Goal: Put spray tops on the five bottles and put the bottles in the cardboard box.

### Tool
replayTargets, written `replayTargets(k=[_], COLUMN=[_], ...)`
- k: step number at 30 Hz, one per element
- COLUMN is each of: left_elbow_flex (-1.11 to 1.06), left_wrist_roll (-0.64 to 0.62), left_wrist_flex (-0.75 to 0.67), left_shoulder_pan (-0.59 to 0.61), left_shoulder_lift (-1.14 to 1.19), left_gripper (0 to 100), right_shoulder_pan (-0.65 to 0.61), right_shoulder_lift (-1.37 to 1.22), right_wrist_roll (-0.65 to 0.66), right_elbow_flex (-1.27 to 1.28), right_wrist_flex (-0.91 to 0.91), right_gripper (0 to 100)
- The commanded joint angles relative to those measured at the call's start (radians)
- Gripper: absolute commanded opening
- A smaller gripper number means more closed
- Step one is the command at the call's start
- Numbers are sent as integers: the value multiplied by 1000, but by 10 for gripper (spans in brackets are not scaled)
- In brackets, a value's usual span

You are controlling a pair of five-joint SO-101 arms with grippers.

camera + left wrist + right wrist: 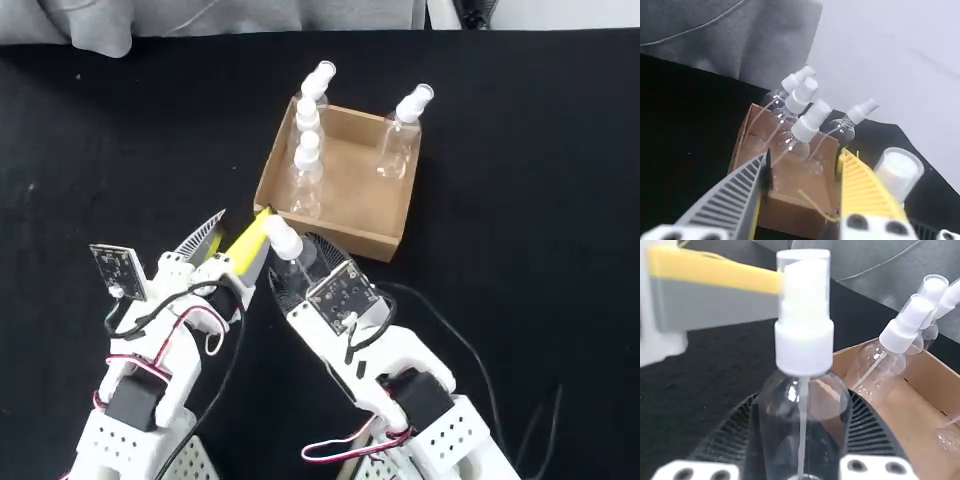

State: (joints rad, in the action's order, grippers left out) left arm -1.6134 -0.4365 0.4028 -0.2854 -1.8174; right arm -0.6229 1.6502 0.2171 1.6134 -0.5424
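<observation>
The cardboard box (350,195) stands mid-table with several clear spray-topped bottles (306,160) upright in it, three along its left wall and one (400,140) at the far right corner. Just in front of the box, my right gripper (297,280) is shut on another clear bottle (802,405), held upright with a white spray top (804,335) on it. My left gripper (228,238) is open right beside it. Its yellow finger (715,272) lies close to the spray top (897,170), and its grey finger (737,197) is spread away. The box (795,187) lies beyond its fingers.
A black cloth covers the table (520,200). Grey fabric (150,15) is bunched along the far edge. Cables (470,350) trail beside the right arm's base. Open table stretches left and right of the box.
</observation>
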Motion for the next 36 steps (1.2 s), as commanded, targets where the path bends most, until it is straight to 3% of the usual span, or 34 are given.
replayTargets(k=[1,11,36], left_elbow_flex=[74,259,292], left_wrist_roll=[18,20,17], left_wrist_flex=[83,397,365], left_shoulder_pan=[-54,-130,33], left_shoulder_lift=[-8,-8,-8], left_gripper=[209,213,209], right_shoulder_pan=[-14,-3,-2], right_shoulder_lift=[15,15,15], right_wrist_roll=[0,0,-8], right_elbow_flex=[-8,-5,-7], right_wrist_flex=[6,5,2], right_gripper=[134,136,135])
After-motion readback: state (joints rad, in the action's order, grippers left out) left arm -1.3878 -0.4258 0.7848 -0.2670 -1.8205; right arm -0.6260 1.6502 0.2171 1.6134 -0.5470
